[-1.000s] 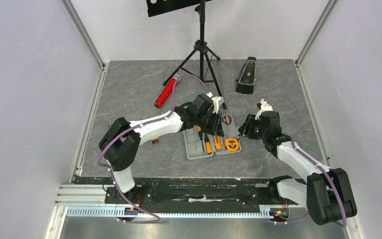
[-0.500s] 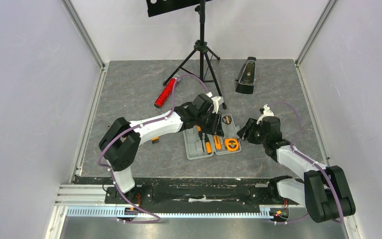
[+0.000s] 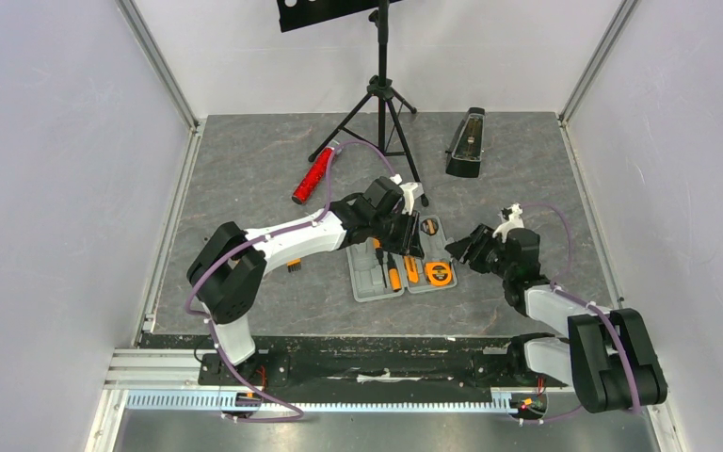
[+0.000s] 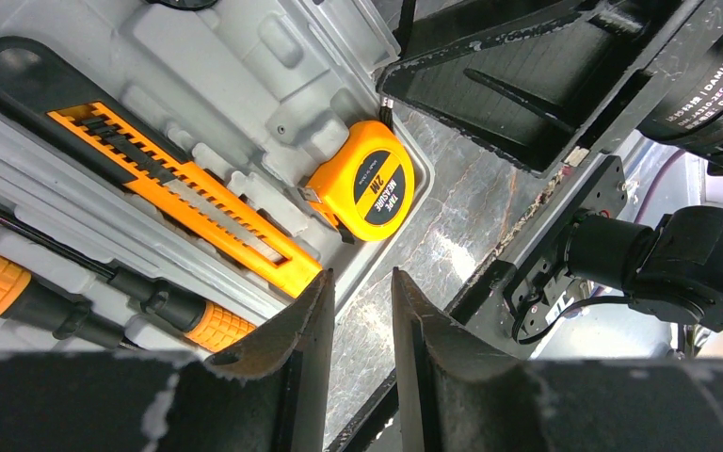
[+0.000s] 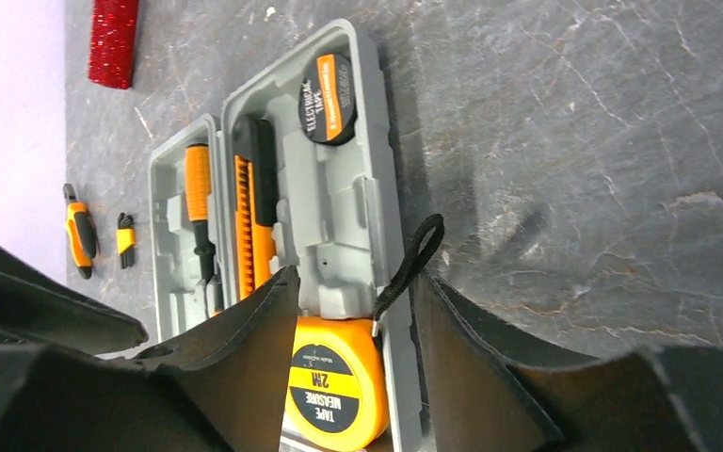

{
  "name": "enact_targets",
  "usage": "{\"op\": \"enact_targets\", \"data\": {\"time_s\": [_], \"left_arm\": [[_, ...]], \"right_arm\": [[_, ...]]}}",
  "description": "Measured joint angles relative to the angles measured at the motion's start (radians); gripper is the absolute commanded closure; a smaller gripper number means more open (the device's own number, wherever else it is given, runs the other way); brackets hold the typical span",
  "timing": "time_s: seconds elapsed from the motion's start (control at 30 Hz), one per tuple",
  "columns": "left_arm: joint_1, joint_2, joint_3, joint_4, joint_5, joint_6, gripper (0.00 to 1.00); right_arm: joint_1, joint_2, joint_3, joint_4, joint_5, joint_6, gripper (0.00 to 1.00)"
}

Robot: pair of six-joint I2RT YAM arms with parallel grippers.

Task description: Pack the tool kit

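**CASE OPEN, BOTH GRIPPERS OVER IT**

The case (image 3: 367,287) lies open at centre frame, with the tape measure (image 5: 334,391) in its lower right corner. The right gripper (image 5: 353,282) has its jaws spread and straddles the tape measure's black strap. The left gripper (image 4: 361,282) has its jaws slightly apart, holds nothing and hides the case's upper edge. A loose tool (image 5: 79,235) lies outside the case. The cylinder (image 3: 313,176), stand (image 3: 381,94) and metronome (image 3: 465,141) occupy the upper frame.

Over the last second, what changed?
The right gripper edged left toward the case's right end, its wrist turning. Its open fingers now straddle the tape measure's black strap. Nothing was grabbed or released. The left gripper and the case stayed put.
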Motion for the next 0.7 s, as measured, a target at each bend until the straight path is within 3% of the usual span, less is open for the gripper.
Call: {"op": "enact_targets", "data": {"time_s": [0.17, 0.4, 0.7], "left_arm": [[0.0, 0.0, 0.0, 0.0, 0.0, 0.0, 0.65], [0.0, 0.0, 0.0, 0.0, 0.0, 0.0, 0.65], [0.0, 0.0, 0.0, -0.001, 0.0, 0.0, 0.65]], "right_arm": [[-0.013, 0.001, -0.014, 0.077, -0.035, 0.018, 0.56], [-0.021, 0.003, -0.028, 0.128, -0.055, 0.029, 0.75], [-0.02, 0.006, -0.028, 0.154, -0.085, 0.026, 0.79]]}}
